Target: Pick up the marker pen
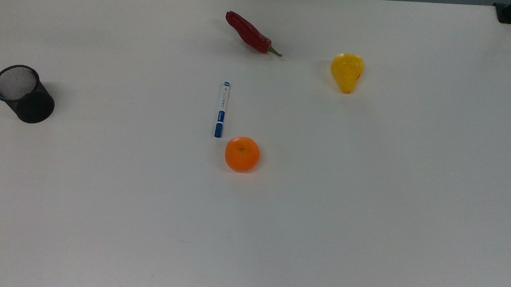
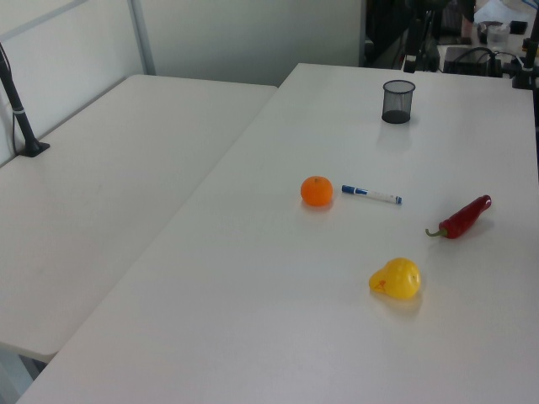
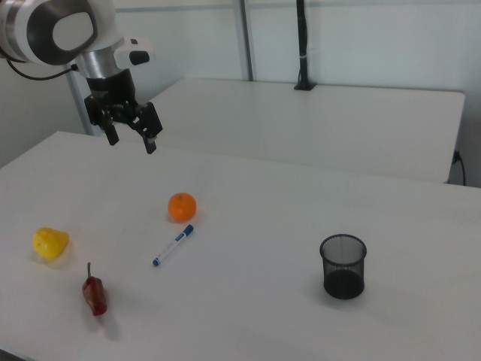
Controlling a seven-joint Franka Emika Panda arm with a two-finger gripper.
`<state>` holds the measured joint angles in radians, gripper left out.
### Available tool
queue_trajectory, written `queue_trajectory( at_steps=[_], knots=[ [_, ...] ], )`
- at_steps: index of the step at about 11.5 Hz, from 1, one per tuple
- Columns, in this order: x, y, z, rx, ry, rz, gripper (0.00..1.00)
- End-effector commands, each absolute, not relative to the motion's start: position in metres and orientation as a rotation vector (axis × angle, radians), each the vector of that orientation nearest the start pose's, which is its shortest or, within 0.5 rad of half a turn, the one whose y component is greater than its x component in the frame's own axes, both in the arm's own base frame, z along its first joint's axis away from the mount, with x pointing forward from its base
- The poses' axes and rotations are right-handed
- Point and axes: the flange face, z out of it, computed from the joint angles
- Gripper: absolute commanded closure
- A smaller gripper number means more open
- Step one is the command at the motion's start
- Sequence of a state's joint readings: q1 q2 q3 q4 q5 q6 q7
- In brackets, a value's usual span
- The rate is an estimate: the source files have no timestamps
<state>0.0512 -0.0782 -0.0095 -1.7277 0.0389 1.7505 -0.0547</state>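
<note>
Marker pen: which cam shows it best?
Top view. The marker pen lies full length and unblocked, blue cap end near the orange. The left view and right view show it smaller and at a slant, though also unblocked.

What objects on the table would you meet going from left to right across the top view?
Mesh pen cup → marker pen → orange → yellow pear. The red chilli overlaps the pen and orange in span, so it is left out.
</note>
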Motion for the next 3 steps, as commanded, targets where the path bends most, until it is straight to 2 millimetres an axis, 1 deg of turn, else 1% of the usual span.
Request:
queue_trajectory(
  at_steps=[1, 3],
  knots=[
    [0.5460, 0.0238, 0.6137, -3.083, -0.174, -0.212, 0.00],
    [0.5464, 0.0254, 0.6128, -3.084, -0.175, -0.210, 0.00]
  ],
)
